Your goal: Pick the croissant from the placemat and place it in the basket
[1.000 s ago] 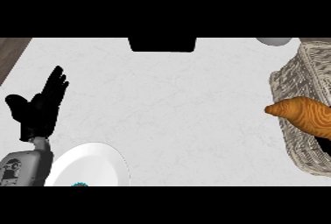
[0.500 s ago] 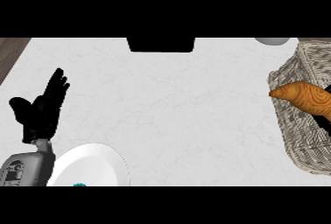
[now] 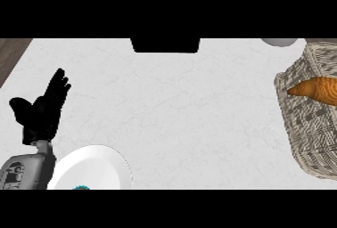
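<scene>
My left robot hand (image 3: 41, 112) rests at the left side of the view, fingers straight and pointing up, thumb spread out to the side. Its grey forearm (image 3: 25, 171) enters from the lower edge. My right robot hand shows nowhere in view.

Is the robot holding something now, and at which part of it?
The left robot hand is open and holds nothing. The croissant is over the basket; no hand on it is visible.

Even, bright light is washing the white counter (image 3: 197, 111) (barely any shadows are showing), with no glare appearing anywhere.
</scene>
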`<state>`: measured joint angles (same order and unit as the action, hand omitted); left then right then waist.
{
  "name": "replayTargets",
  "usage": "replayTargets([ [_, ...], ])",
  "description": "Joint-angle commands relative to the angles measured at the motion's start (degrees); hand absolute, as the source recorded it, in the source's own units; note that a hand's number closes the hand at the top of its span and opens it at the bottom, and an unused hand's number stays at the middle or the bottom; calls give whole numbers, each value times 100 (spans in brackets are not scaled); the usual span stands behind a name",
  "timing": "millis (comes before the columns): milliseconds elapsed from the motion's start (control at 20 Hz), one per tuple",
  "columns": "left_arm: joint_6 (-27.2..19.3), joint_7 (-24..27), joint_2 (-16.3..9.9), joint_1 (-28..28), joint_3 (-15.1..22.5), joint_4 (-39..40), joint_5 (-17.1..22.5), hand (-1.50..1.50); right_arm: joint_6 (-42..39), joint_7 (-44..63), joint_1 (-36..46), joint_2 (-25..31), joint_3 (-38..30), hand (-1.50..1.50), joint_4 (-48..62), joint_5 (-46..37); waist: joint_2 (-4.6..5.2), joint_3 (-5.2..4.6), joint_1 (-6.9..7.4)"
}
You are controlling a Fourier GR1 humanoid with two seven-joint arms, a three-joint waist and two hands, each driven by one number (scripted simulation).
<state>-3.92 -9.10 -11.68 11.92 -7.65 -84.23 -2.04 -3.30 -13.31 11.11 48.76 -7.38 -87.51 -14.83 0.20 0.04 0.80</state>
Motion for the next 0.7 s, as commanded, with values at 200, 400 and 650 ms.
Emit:
replayTargets([
  [200,171,-15,-87,-113,-134,-170,190,0,1263,-975,789,-314,549,150,1122,-1812,4,-2,58],
  [400,206,-137,-136,123,-213,37,183,0,1035,-1443,898,-440,120,150,1422,-1775,-14,-4,-54],
  [650,369,94,-258,-43,-362,38,289,0,795,-1016,904,-368,295,150,1713,-2308,-10,-5,-45],
])
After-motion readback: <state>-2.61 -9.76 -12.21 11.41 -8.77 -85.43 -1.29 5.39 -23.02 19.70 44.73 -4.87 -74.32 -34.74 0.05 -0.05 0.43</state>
